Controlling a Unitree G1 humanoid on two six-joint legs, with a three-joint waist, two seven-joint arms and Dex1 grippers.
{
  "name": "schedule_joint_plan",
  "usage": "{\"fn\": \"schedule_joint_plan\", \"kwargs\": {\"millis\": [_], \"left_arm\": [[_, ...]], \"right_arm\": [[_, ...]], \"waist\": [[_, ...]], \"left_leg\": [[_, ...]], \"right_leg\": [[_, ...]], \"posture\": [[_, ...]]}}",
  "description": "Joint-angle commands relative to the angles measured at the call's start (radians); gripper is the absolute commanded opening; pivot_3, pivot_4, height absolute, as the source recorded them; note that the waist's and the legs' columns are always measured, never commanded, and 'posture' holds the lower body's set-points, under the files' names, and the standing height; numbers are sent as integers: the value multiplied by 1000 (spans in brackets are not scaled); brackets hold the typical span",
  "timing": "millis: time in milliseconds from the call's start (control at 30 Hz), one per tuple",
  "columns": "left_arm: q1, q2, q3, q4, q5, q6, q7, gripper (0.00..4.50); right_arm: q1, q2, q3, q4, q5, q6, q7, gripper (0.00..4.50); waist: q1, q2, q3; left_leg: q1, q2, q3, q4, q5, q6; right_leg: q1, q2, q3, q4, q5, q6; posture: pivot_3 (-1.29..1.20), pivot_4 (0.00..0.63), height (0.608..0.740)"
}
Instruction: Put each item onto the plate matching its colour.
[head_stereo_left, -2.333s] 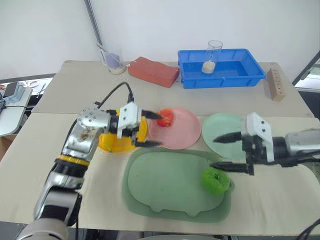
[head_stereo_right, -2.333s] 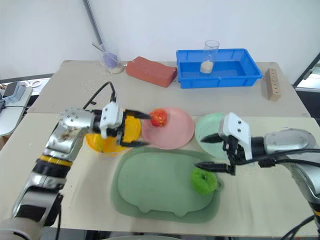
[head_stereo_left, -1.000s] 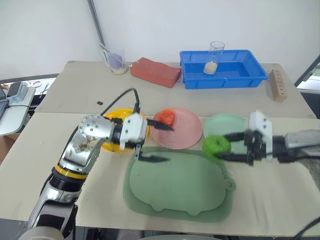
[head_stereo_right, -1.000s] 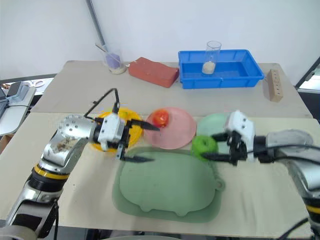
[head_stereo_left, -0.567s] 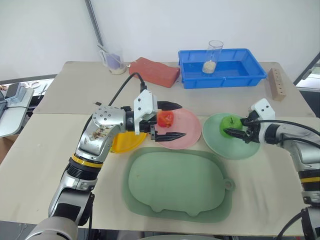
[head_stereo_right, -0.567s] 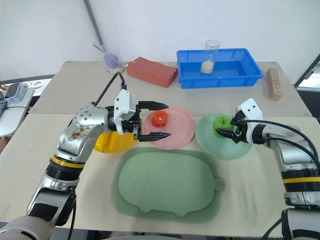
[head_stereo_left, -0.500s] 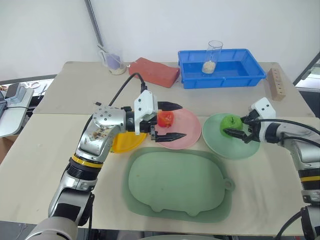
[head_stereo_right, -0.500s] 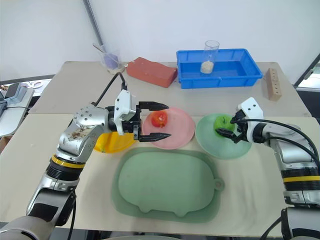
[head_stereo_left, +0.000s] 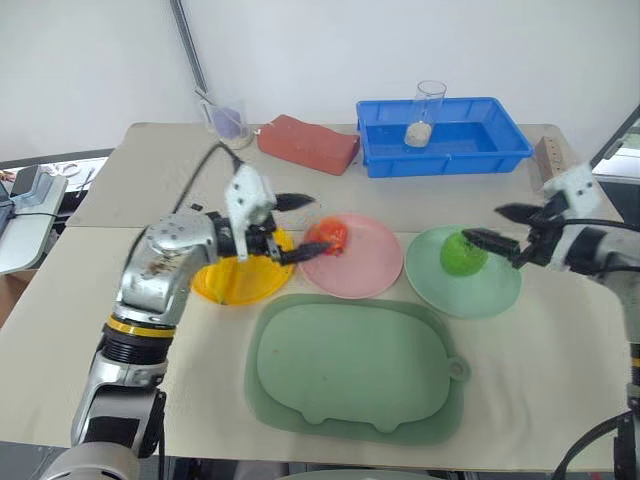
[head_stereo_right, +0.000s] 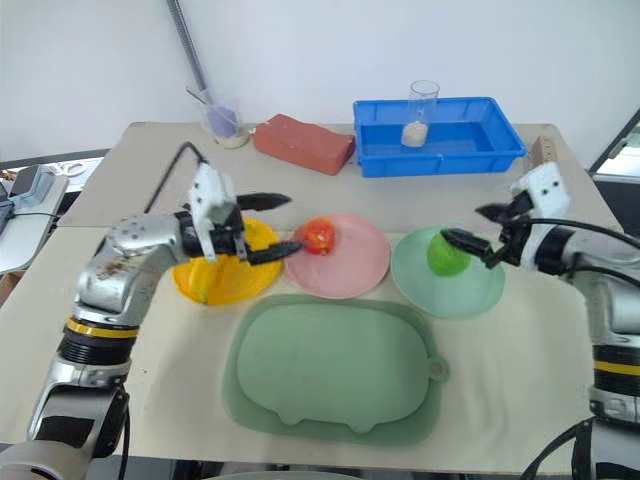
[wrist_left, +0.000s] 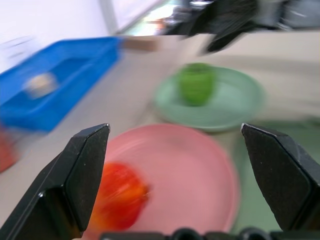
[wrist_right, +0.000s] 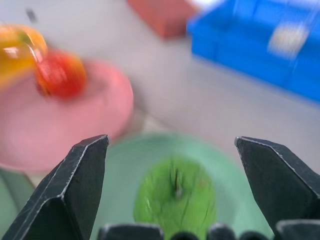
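Now the green apple (head_stereo_left: 459, 254) sits on the mint plate (head_stereo_left: 497, 294).

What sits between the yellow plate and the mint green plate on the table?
The pale pink plate, carrying the red-orange fruit at its edge nearest the yellow plate; the mint green plate holds the green apple. Both eye views show this.

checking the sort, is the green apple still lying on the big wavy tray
No, the green apple sits on the mint green plate, not the tray.

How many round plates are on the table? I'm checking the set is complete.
3, in a row behind the large green tray: the yellow plate on the robot's left, the pink plate in the middle, the green plate on the right.
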Motion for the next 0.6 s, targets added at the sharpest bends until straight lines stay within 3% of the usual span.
{"fn": "schedule_joint_plan", "kwargs": {"millis": [33,233,400,600], "left_arm": [[-2,29,179,71,24,0,203,4500],[120,109,381,382,147,-219,456,4500],[221,114,436,524,183,-342,551,4500],[246,56,430,591,188,-413,644,4500]], "right_arm": [[29,34,-132,-16,-3,-29,-125,4465],[132,110,-171,199,-250,-404,-391,4465],[108,141,-152,449,-328,-634,-505,4465],[37,203,-139,643,-352,-745,-636,4465]], "waist": [[0,0,0],[-3,1,-3],[1,-1,-2],[3,-2,-2]], "left_leg": [[0,0,0,0,0,0],[2,0,1,-2,0,0],[3,0,3,-3,1,-2],[6,0,3,-6,1,-3]], "right_leg": [[0,0,0,0,0,0],[-1,-1,1,-1,0,0],[-1,-1,1,0,0,0],[0,-1,1,-1,0,-1]], "posture": [[0,150,740],[0,150,740],[0,150,740],[0,150,740]]}}
